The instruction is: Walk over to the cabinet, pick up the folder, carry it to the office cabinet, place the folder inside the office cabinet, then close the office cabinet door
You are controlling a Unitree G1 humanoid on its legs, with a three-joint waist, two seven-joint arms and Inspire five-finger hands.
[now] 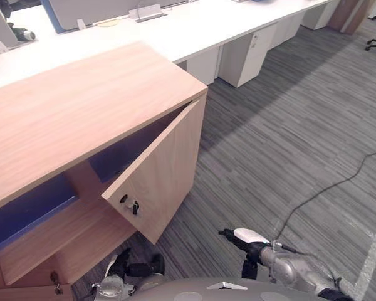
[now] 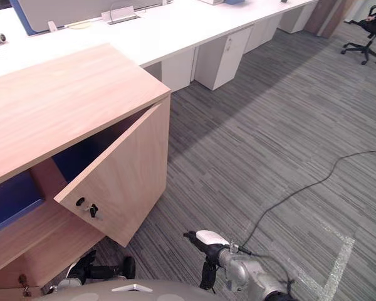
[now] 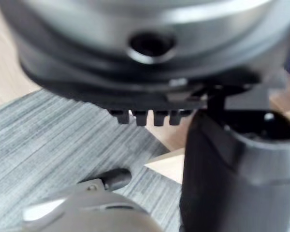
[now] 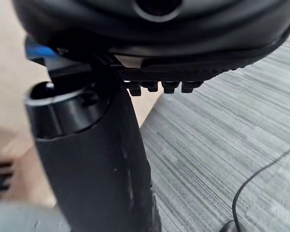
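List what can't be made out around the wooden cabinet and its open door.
- Cabinet interior: the open door hides much of it in both eye views.
- Blue shapes on the shelves: partly under the top; whether folders, unclear.
- Cabinet's left end: cut off by the eye views' edge.
- Lock on the door: too small for detail.

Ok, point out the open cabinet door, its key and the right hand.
cabinet door (image 1: 163, 169): left eye view, middle of its face.
key (image 1: 135, 206): left eye view, its dark head.
right hand (image 1: 250, 249): left eye view, its dark palm.

Office: long white desks (image 1: 194, 25), grey carpet (image 1: 288, 125), swivel chair (image 2: 365, 30).
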